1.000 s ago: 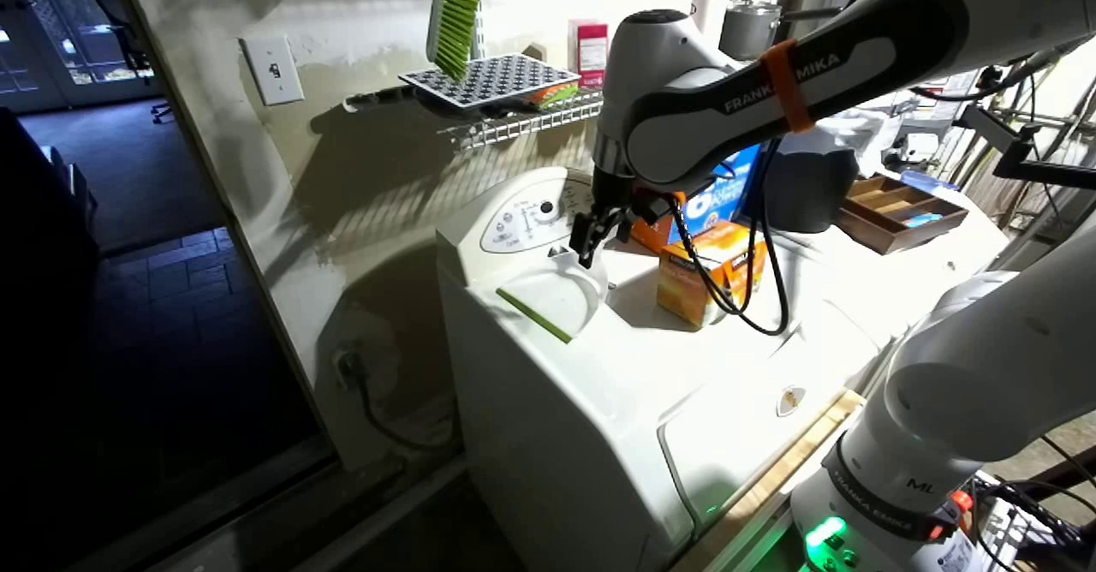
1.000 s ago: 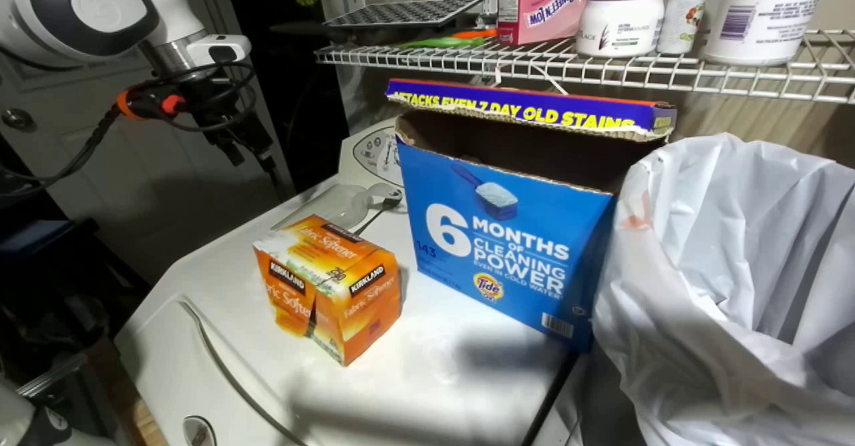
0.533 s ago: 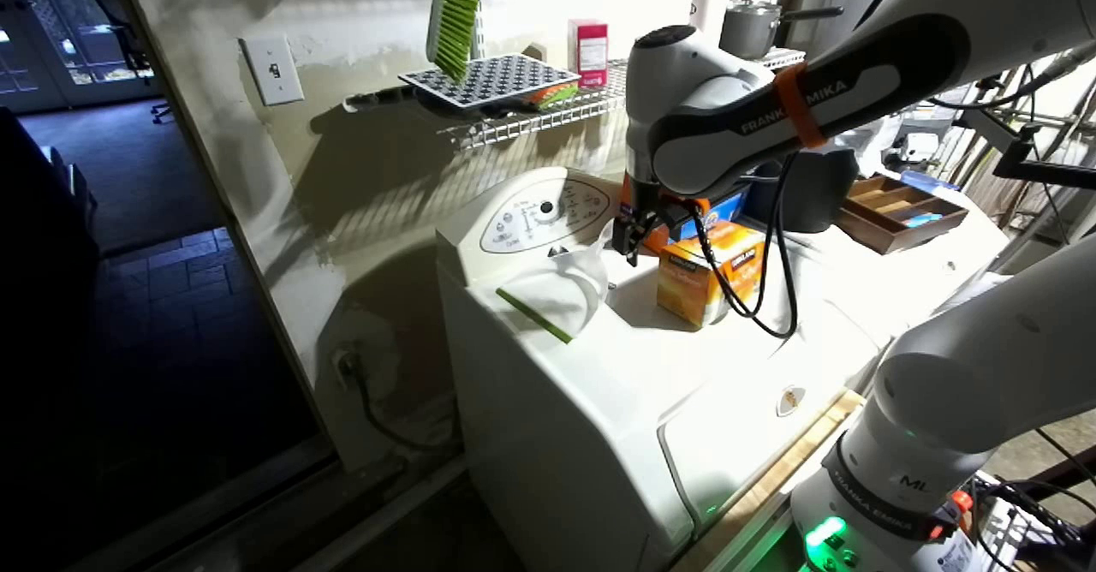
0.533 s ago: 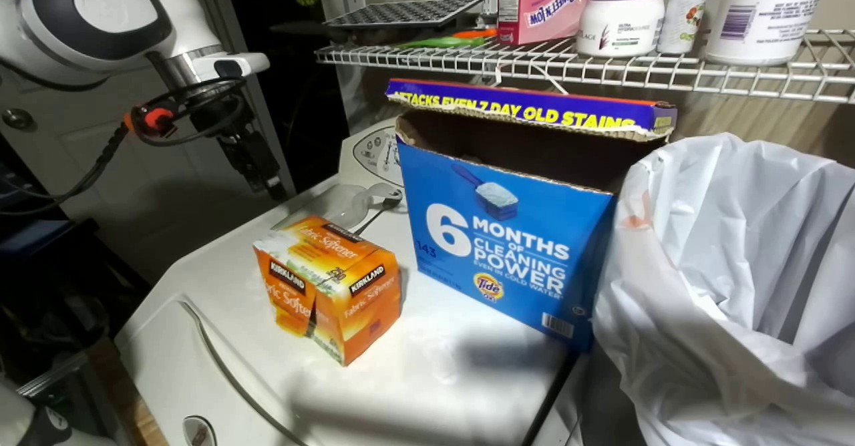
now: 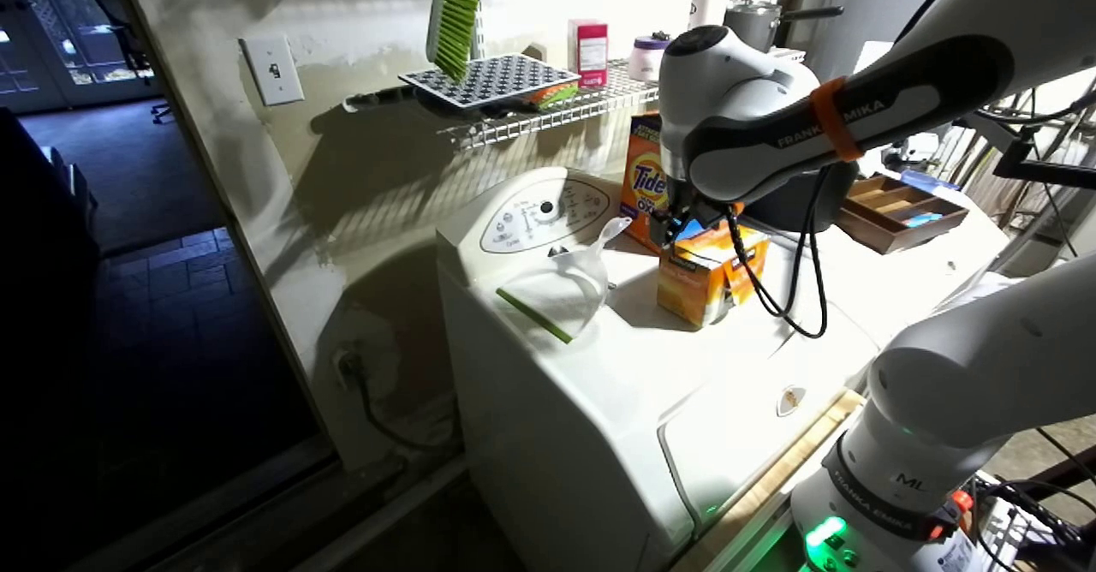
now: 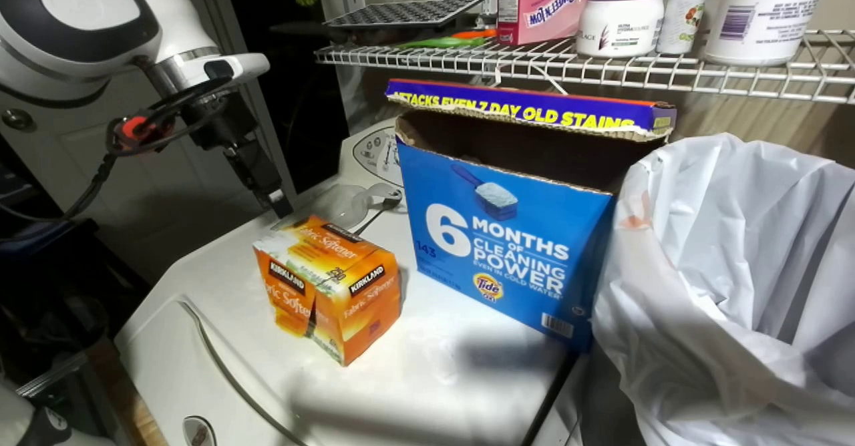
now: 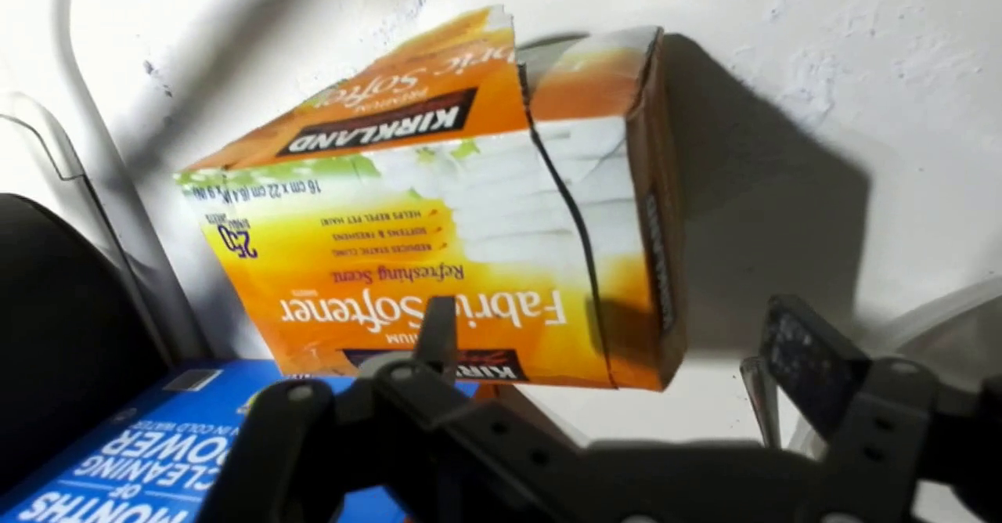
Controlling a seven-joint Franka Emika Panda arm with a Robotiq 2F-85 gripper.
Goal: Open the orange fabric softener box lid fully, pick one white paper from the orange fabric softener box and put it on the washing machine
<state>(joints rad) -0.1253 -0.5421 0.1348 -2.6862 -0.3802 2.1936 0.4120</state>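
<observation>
Two fingers (image 7: pixel 810 366) of my gripper (image 7: pixel 622 343) stand spread wide, w/ nothing held btwn them. In the wrist view one finger overlaps the lid (image 7: pixel 391 249) of the orange fabric softener box (image 6: pixel 337 292); the other is past the box's end, seen against the white top. Can't tell if either touches cardboard. In both exterior views my gripper tilts down by the box's upper edge, on the side nearer the clear dustpan (image 5: pixel 556 289).

Box sits upright on the washing machine (image 5: pixel 629 366). Lid is down, w/ a dark slit running across it nr one end; front panel has a dark split too. Dustpan, w/ its green edge, lies nr the box, just in front of the ctrl panel (image 5: pixel 514 221) & its round dial (image 5: pixel 546 208). Tall Tide carton (image 6: pixel 501 232) stands nr the box, top open, just beside a bin (image 5: pixel 843 195) w/ a white bag (image 6: pixel 728 272).

Black cable (image 5: pixel 820 298) loops down from my arm (image 5: pixel 933 84), crossing in front of the box in an exterior view. Divided wooden tray (image 5: pixel 925 234) sits well apart, past the bin. Wire shelf (image 5: pixel 514 133) above holds a dimpled tray (image 5: pixel 522 80), a pink carton (image 6: pixel 551 2) & a purple-lidded jar (image 6: pixel 621 25), etc.
</observation>
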